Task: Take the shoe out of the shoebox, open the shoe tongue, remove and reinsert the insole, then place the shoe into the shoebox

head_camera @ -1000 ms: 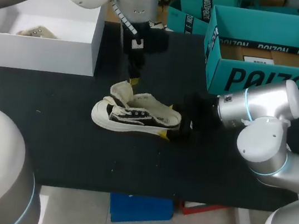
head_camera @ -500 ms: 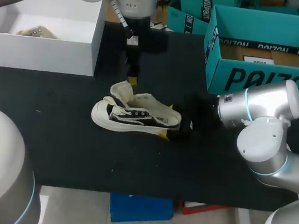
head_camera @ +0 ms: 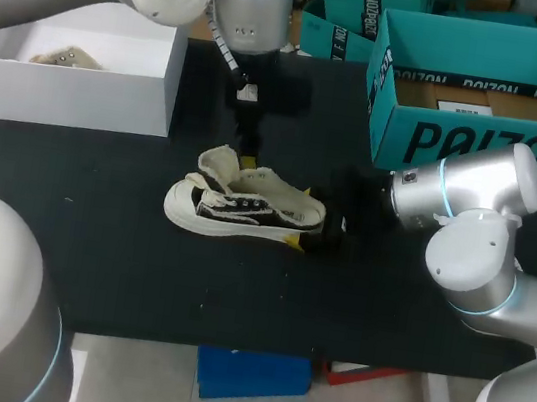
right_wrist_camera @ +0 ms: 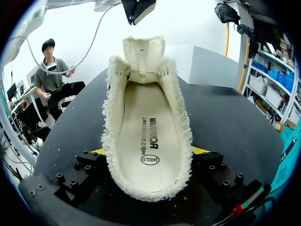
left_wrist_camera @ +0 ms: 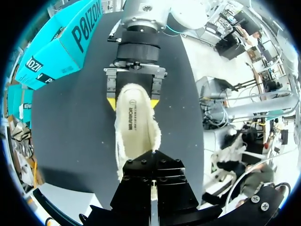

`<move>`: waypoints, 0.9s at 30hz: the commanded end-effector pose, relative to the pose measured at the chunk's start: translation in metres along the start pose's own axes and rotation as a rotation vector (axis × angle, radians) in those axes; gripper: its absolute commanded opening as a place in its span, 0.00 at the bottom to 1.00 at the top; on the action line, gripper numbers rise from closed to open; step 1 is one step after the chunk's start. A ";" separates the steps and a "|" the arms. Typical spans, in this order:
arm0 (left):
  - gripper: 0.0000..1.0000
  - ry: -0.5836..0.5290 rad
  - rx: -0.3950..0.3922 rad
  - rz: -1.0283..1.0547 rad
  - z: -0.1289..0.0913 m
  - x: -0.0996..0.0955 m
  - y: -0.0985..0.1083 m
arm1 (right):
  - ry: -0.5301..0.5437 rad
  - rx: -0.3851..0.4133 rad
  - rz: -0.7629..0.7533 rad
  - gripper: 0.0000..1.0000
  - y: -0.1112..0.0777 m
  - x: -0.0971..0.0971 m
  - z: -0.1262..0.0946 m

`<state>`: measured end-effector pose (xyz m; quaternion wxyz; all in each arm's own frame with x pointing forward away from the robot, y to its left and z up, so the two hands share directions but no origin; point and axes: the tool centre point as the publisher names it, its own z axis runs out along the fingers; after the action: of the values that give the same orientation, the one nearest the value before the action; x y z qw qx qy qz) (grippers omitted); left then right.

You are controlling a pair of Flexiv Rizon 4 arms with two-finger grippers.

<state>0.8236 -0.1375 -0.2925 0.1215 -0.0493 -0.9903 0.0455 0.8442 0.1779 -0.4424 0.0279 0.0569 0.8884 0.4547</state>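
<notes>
The shoe (head_camera: 247, 208) sits on its sole in the middle of the black desk (head_camera: 117, 269), toe toward our left side and heel toward our right. It is out of any box. Its top is white and fuzzy, its side is dark with laces, and its sole is white.

Our right gripper (right_wrist_camera: 149, 151) is clenched on the heel. One yellow-tipped finger presses each side of the shoe, and the left wrist view shows the two tips either side of the heel. From the right wrist we look straight down the open shoe. The pale insole (right_wrist_camera: 146, 132) lies flat inside it, and the tongue (right_wrist_camera: 143, 54) stands up and is folded forward at the toe end.

Our left arm comes in from the far left. Our left gripper (head_camera: 247, 162) hangs point-down over the shoe's far rim, just beside the raised tongue. Its fingers are closed together with nothing between them. We cannot tell whether the tip touches the shoe.

An open white box (head_camera: 73, 91) stands at the far left of the desk, well apart from the shoe, with something beige (head_camera: 62, 57) lying in it. An open teal box (head_camera: 480, 142) stands at the far right corner, with brown cardboard inside.
</notes>
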 end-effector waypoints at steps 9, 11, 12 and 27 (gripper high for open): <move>0.00 0.004 -0.010 0.003 0.030 -0.009 -0.004 | -0.002 0.000 0.001 0.00 -0.002 0.000 0.003; 0.00 0.012 -0.005 0.004 0.035 -0.011 -0.004 | -0.002 0.000 0.001 0.00 -0.002 0.000 0.003; 0.00 0.011 -0.005 0.003 0.036 -0.012 -0.004 | -0.002 0.000 0.001 0.00 -0.002 0.000 0.003; 0.00 0.069 0.026 0.002 0.072 -0.017 -0.003 | -0.002 0.000 0.001 0.00 -0.002 0.000 0.003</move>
<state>0.8206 -0.1459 -0.3568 0.1518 -0.0491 -0.9857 0.0537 0.8442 0.1778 -0.4424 0.0280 0.0569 0.8884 0.4547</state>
